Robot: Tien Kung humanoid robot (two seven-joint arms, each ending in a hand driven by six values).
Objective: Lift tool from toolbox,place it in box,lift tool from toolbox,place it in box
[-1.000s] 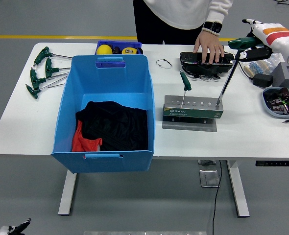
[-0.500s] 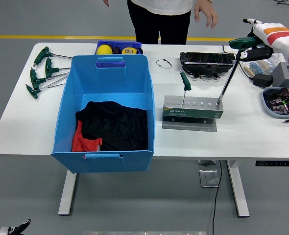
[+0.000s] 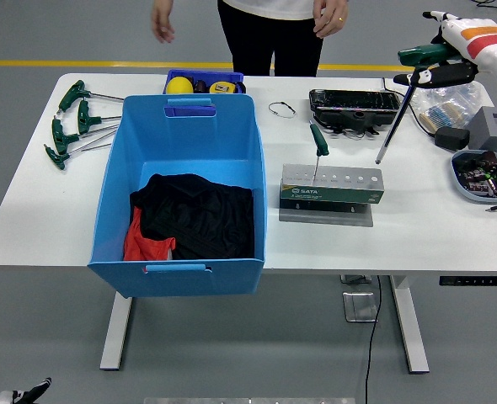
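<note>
My right hand is at the upper right, shut on the green handle of a long T-handle tool. Its steel shaft hangs clear above the grey SATA tool stand, tip just up and right of the stand's right end. A green-handled screwdriver still stands in the stand's left part. The big blue box sits left of the stand, holding black and red cloth. My left hand is just in view at the bottom left corner.
Several green T-handle tools lie at the table's far left. A black case lies behind the stand, a small blue bin behind the box, a parts tray at the right. A person stands at the far side, hands off the table.
My right hand rose and pulled the T-handle tool out of the stand's right hole. The person took a hand off the black case and stepped back.
</note>
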